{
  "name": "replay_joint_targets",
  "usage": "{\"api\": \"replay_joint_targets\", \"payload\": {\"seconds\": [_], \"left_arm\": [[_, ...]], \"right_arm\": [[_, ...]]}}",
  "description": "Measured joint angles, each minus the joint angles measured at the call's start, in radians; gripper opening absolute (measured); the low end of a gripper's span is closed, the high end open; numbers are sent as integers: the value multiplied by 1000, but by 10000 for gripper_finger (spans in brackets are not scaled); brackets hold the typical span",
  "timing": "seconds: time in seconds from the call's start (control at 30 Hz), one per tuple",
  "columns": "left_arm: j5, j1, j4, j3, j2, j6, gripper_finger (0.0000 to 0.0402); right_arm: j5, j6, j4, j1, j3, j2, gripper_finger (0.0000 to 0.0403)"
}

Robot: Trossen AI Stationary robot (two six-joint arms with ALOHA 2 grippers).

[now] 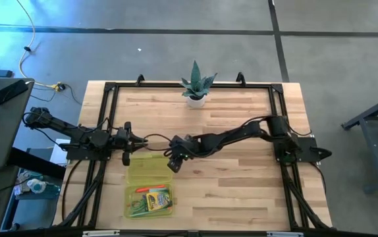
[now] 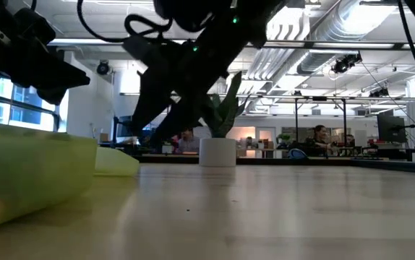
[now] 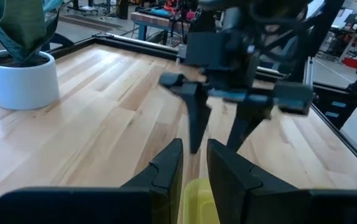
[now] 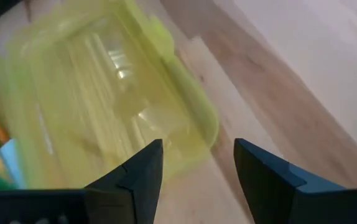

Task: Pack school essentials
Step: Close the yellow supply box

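1. Most of the packing looks done. From above, the case (image 1: pixel 151 187) lies open on the table (image 1: pixel 242 191), and its filled half holds the crayon box (image 1: pixel 157 199), a red-orange marker (image 1: pixel 151 189) and green-handled scissors (image 1: pixel 138 210). No loose stationery shows elsewhere on the wood.

2. What is left, as far as I can judge, is folding the empty lid (image 1: pixel 148 170) over the filled half and latching it.

3. The right gripper (image 1: pixel 174 162) hangs over the lid's outer corner. In its wrist view the two fingers are spread apart with nothing between them. The lid's edge and corner lie just past the fingertips, below and ahead, not yet between them. The packed items sit beyond the lid, farther from these jaws.

4. The left gripper (image 1: pixel 127 146) is at the lid's opposite side. In its wrist view the fingers stand nearly together with a thin gap, and a strip of yellow plastic (image 3: pixel 196 202) shows in that gap. They do not pinch the plastic but only hover over it.

5. The two grippers face each other closely across the lid. A potted plant (image 1: pixel 196 84) stands well apart at the far edge, playing no part.
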Motion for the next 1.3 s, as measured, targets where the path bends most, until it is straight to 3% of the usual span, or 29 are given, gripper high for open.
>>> {"api": "replay_joint_targets", "payload": {"seconds": [0.27,0.6,1.03,1.3], "left_arm": [[0,0,1,0,2,-12,62],[0,0,0,0,2,-16,62],[1,0,0,0,2,-23,62],[10,0,0,0,2,-23,62]], "right_arm": [[2,-56,112,-22,0,85,188],[26,-66,98,-32,0,114,186],[85,-63,19,-38,2,110,108],[111,-81,-56,-61,2,93,84]]}}
